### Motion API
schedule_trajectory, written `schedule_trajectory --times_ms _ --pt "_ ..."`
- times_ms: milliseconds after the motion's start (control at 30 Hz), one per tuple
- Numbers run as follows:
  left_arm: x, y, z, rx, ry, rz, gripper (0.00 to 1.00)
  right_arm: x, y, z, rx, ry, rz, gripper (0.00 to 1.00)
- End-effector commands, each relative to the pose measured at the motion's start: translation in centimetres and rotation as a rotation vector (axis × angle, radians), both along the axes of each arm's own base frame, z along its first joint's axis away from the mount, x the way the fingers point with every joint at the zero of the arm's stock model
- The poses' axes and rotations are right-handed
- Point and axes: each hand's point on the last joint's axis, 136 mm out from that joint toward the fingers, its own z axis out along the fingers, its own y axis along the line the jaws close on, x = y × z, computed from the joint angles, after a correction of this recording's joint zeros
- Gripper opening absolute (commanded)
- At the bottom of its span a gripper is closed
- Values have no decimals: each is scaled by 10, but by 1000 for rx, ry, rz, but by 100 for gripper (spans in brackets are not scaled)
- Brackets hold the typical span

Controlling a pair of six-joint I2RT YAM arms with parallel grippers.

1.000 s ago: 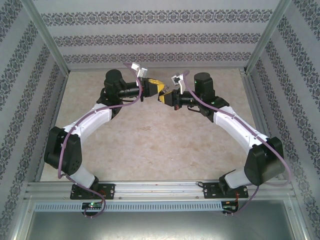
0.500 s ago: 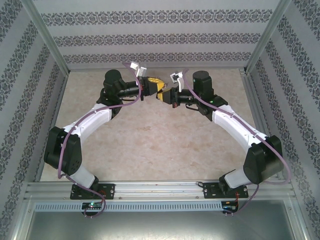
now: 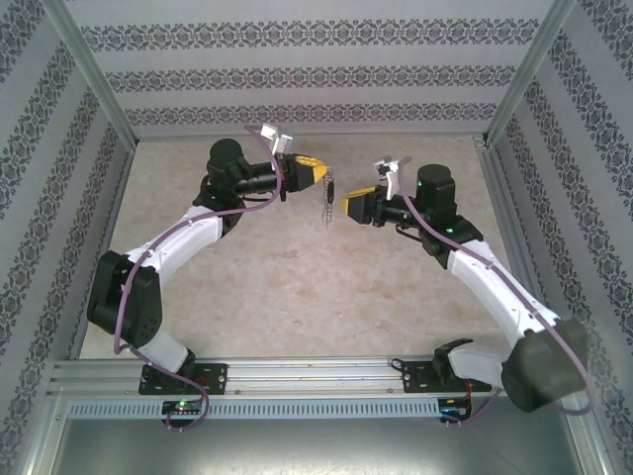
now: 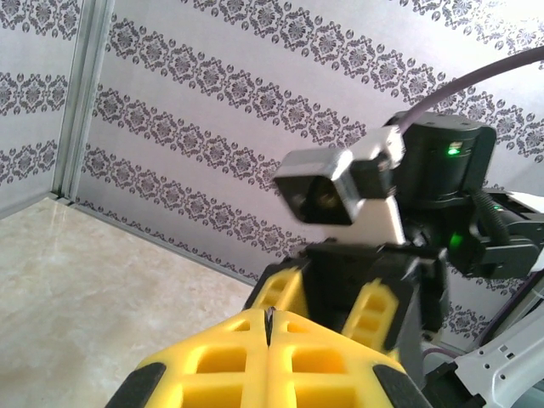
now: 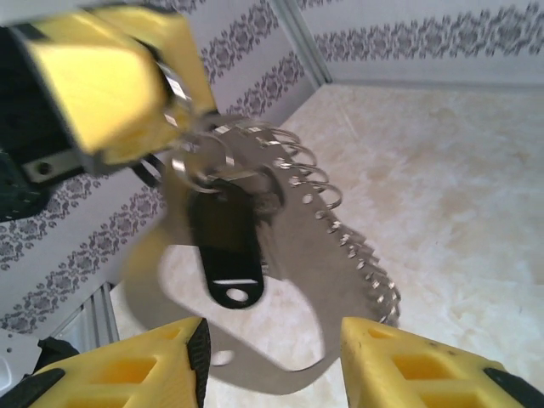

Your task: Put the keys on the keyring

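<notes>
The left hand (image 3: 320,175) is clamped on the top of the keyring (image 5: 293,255), which hangs above the counter (image 3: 277,287). The black-headed key (image 5: 223,246) seems to hang from one of its rings. The right hand (image 3: 348,207) hovers near the keyring, fingers apart.

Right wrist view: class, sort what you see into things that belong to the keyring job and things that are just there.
Job: keyring; black-headed key; left jaws, shut on the keyring.
Just there: table; patterned wall; frame post.
</notes>
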Motion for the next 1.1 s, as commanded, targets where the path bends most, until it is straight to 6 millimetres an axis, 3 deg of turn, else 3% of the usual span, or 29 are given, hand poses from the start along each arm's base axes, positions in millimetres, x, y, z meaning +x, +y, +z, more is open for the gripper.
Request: schedule_trajectory --times_ms 0,167,367,900,1067 --pt "-15 1 26 -37 -92 -17 0 -2 -12 29 28 -98 -58 46" --pt "-15 1 28 -45 -93 -17 0 9 -11 68 124 -137 -101 43" --pt "-13 0 27 -51 -83 -22 0 21 5 84 177 -131 -79 35" --pt "-15 -1 31 -56 -85 -31 0 28 37 78 191 -91 8 25" --pt "-15 -1 31 -54 -88 -32 0 28 42 75 189 -84 29 12"
